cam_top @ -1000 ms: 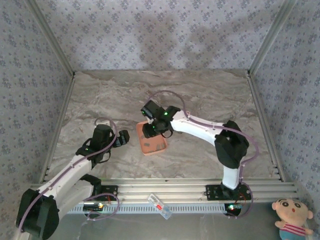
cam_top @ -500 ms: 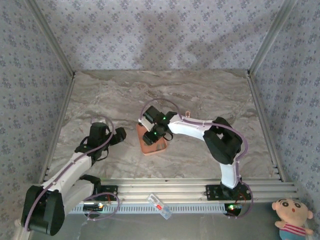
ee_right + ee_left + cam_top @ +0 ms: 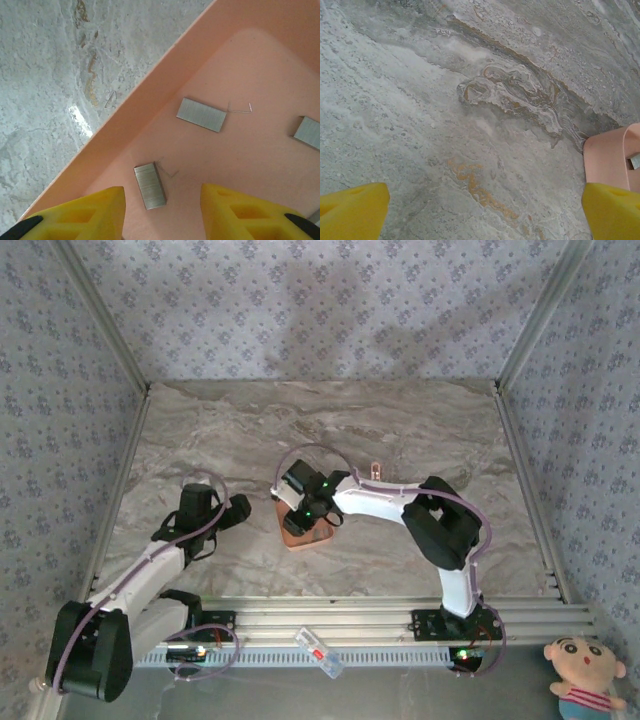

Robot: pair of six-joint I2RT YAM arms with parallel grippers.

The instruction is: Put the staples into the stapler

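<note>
Where the right gripper hangs now: low over the shallow pink plastic tray at the middle of the overhead view; a second ago it stood higher and slightly further up the frame; it has since dropped towards the tray floor
Right gripper state: jaws apart, clamped on nothing; yellow fingertips at lower left and lower right of the wrist view
Staples: short grey strip of metal staples flat on the tray floor at lower centre, lying in the gap between the fingertips; second strip at centre; third strip at the right edge; none lifted
Strays: bent single wire just beside the second strip; another on the marbled grey stone tabletop, upper left
Left gripper: jaws wide apart and empty over bare tabletop; tray corner at the right edge of its view; the arm is still at the left of the overhead frame
Meaning: likely the final approach for a pick; the nearest strip is bracketed but not gripped; loading not yet begun
Stapler: perhaps the small pinkish object just above the right forearm; too small to tell
Risk: a thin flat strip may slide or snap as the jaws close
</note>
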